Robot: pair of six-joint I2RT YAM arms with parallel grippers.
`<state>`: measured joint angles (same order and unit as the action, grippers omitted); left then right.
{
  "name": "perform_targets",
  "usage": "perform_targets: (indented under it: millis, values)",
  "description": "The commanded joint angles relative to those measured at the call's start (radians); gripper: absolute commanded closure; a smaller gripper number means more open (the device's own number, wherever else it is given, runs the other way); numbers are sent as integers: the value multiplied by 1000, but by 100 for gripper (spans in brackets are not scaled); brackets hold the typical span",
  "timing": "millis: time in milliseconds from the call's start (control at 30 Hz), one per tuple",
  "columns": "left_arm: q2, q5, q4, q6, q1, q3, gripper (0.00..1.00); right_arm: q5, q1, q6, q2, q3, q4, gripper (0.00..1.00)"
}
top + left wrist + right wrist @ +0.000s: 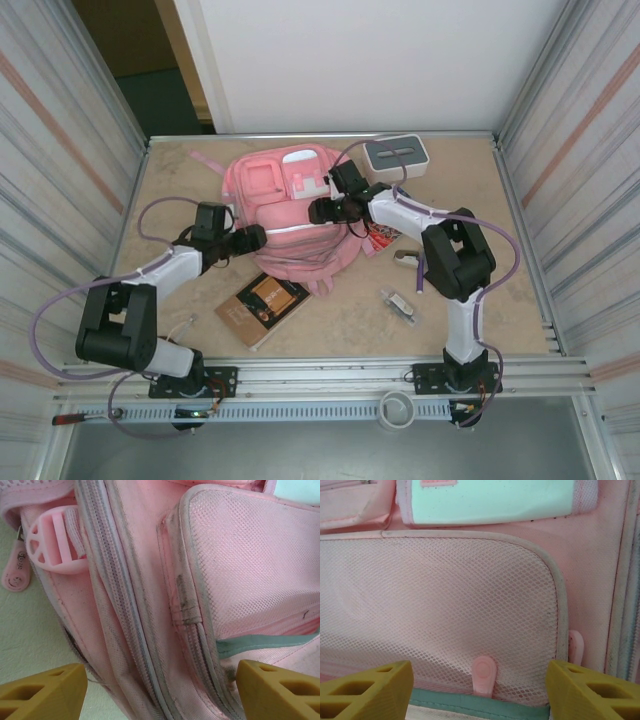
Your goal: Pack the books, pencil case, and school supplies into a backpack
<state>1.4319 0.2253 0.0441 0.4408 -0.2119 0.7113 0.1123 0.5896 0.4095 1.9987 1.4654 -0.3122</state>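
One large pink backpack lies flat on the far middle of the table, front pockets facing up. The left gripper sits at its left edge and the right gripper is over its front, right of centre.

In the left wrist view the left gripper has its yellow fingers spread wide, just above a white-lined zip and a mesh pocket, with a round pink buckle to the left. In the right wrist view the right gripper is also spread apart, over a mesh pocket with a pink zip pull between the fingers. Neither grips anything.

The brown book lies just in front of the backpack. The red-edged book sits at its right side, partly under the right arm. Nearer the front, a small beige piece and a clear packet lie loose. A white box stands at the far right corner of the backpack.
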Motion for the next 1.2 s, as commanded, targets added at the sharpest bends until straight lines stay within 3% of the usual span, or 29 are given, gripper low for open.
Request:
perform_targets:
  millis: [0,500,633,700,933,1167]
  values:
    - [17,31,-43,-22,-3,14,22,-127,10,20,18,7,-76,29]
    - [47,44,-107,-5,-1,-27,21,-154,-9,-3,31,24,-110,27]
    - [47,57,-128,5,-1,-42,21,-98,-18,-5,36,19,-86,28]
    - [44,68,-146,15,-2,-51,21,-9,-30,14,52,15,-44,36]
    - [-22,35,-94,-19,-18,-42,20,180,-62,90,34,5,131,91]
    - [-261,-77,-32,-165,-40,-28,16,415,-107,272,-30,83,299,100]
